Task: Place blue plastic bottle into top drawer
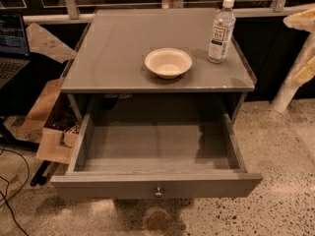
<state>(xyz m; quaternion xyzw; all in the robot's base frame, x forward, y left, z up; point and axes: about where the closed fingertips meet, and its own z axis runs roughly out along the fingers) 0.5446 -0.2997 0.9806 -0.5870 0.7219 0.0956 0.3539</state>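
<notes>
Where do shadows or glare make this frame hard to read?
Camera view: dim overall. A dark shadow covers the right rear floor of the top drawer. A soft sheen lies across the tabletop. The blue plastic bottle and bowl read clearly. The gripper, cut off at the right edge, is brightly lit.

Blue plastic bottle [221,29], on bench [123,48]: white label [217,35], dark print, illegible. Laptop screen [11,33], far left: coloured lines, unreadable. Claw [299,19]: right edge, beyond bottle.
</notes>
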